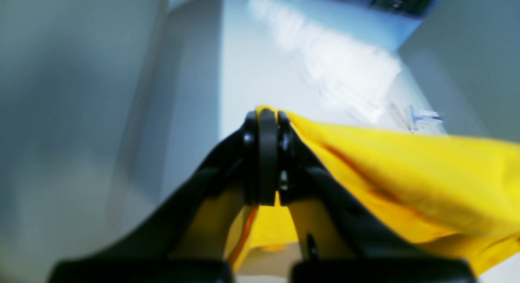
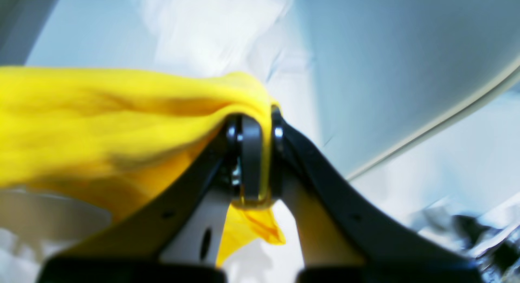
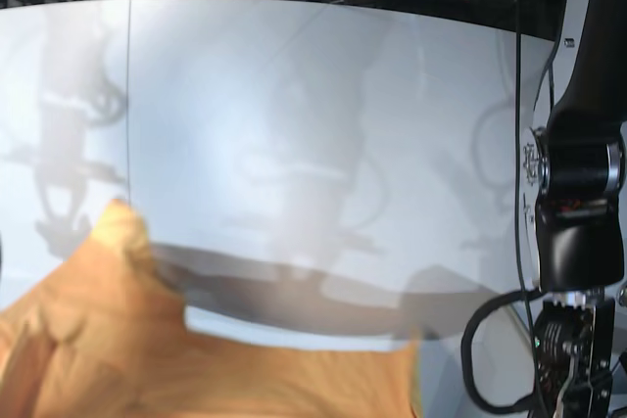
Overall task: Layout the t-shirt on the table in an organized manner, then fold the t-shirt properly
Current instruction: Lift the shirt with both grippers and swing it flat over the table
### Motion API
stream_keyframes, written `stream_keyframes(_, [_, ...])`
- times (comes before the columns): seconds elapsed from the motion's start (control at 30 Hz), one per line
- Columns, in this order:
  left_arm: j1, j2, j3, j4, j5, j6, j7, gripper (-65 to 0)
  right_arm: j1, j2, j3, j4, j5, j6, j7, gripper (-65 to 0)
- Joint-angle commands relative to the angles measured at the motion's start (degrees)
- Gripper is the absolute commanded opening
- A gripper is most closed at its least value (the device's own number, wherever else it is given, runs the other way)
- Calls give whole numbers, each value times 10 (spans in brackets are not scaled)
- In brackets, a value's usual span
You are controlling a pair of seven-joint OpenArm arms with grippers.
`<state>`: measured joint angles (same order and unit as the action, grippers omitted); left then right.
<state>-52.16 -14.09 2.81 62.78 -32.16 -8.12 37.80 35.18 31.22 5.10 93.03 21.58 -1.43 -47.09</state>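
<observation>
Where the left wrist view looks down its own jaws, the left gripper (image 1: 267,153) is clenched on an edge of the t-shirt (image 1: 406,181), a sliver of yellow cloth showing above and below the pressed-together pads. From there the fabric stretches away to the right of the view in a taut, creased sheet, lifted off the table (image 1: 284,72), whose pale surface lies blurred beyond. In the right wrist view, the right gripper (image 2: 256,161) is likewise clamped on the t-shirt (image 2: 101,124): cloth wraps over one pad and a small yellow flap hangs below the jaws, the rest spreading leftward in loose folds. Background there is blurred, pale table (image 2: 365,72) and a light curved edge; I cannot make out more. In the base view, the t-shirt (image 3: 147,340) fills the lower left and bottom of the frame as a broad orange sheet, soft-focused and close to the camera, its upper corner rising to a point near the table's left side. It casts a dark band of shadow on the table (image 3: 323,124). A thin dark seam line (image 3: 129,95) runs down the table near its left edge. The left arm (image 3: 578,203) stands at the table's right edge; neither gripper is visible in this view.
</observation>
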Motion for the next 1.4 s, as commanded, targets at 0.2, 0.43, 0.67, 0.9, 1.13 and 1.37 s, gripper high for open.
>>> stream_keyframes(0.2, [-21, -3, 0, 57, -5, -1, -7, -650, 0, 43, 7, 30, -3, 0, 27, -650])
stream_keyframes(0.43, [197, -29, -1, 187, -4, -1, 17, -650, -205, -25, 81, 104, -3, 0, 27, -650])
stream_keyframes(0.67, [369, -47, -1, 192, -3, -1, 15, -650, -340, -104, 94, 78, -4, 0, 31, -650])
stream_keyframes(0.9, [372, -34, 6, 93, -3, -1, -68, -650, -256, -107, 92, -126, -7, 19, 96, -650])
stream_keyframes(1.13, [341, -19, 59, -28, -3, -1, -106, -650, -125, -107, 92, -399, -8, 90, 126, -650])
stream_keyframes(1.37, [363, -19, 66, -51, -3, -1, -158, -650, -119, -103, 91, -453, -9, 91, 193, -362])
